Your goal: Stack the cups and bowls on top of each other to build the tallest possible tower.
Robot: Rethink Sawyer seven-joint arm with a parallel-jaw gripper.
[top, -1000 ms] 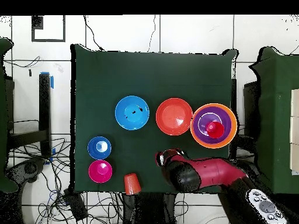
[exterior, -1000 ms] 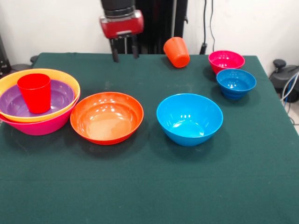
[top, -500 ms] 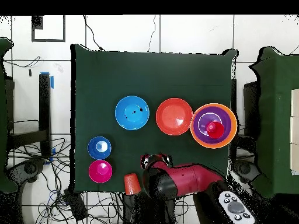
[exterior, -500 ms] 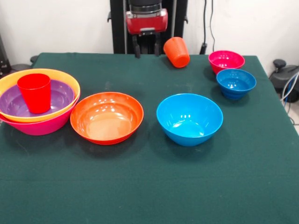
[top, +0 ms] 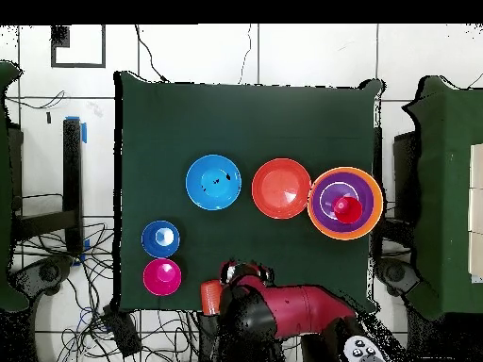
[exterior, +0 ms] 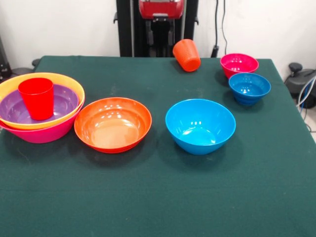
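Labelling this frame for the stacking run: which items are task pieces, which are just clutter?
Task pieces:
- nested pile, red cup inside
- red-orange bowl
- medium blue bowl
- small blue bowl
- magenta bowl
- orange cup, tipped

Clutter:
- cables beside table

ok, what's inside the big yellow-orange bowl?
The purple bowl nests in the yellow-orange bowl, with the red cup upright inside it. The purple bowl's underside is hidden.
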